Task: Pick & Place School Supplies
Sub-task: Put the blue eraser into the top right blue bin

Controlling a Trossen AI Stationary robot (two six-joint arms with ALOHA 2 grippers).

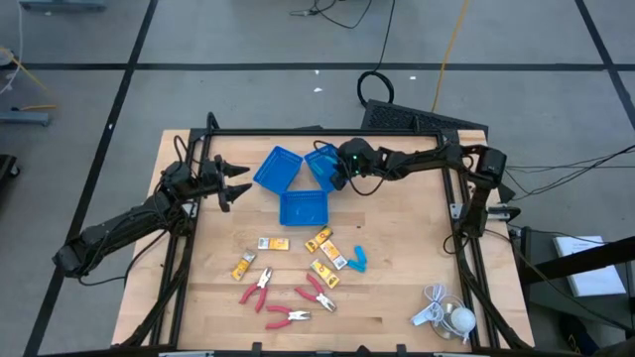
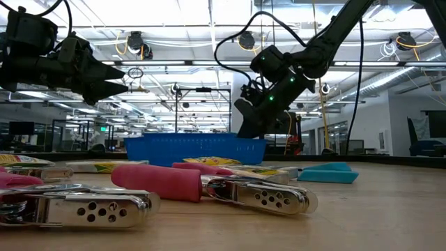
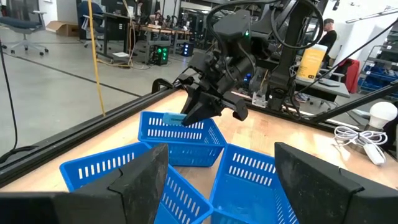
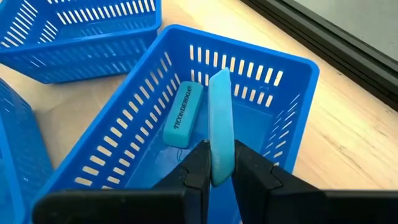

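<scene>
My right gripper (image 4: 221,163) is shut on a light-blue oblong piece (image 4: 219,112) and hovers over the far blue tray (image 4: 292,68), seen in the high view as the tray (image 1: 319,159). A second light-blue piece (image 4: 183,115) lies flat on that tray's floor. My left gripper (image 1: 236,183) is open, off the table beside the trays' left side. Yellow-orange packets (image 1: 325,246), red-handled pliers (image 1: 288,316) and one more light-blue piece (image 1: 355,261) lie loose on the near half of the table. My right gripper pinches the light-blue piece between its two fingers at the piece's near end (image 4: 219,158). The piece stands on edge, and its free end (image 4: 219,78) sticks out ahead of the fingers. It is lifted clear, above the tray's floor.
Two more blue trays (image 1: 277,167) (image 1: 303,207) stand close by the far one. A white corded gadget (image 1: 446,315) lies at the near right corner. The black frame rails (image 1: 298,132) run around the table's edges. Bare wood shows right of the trays.
</scene>
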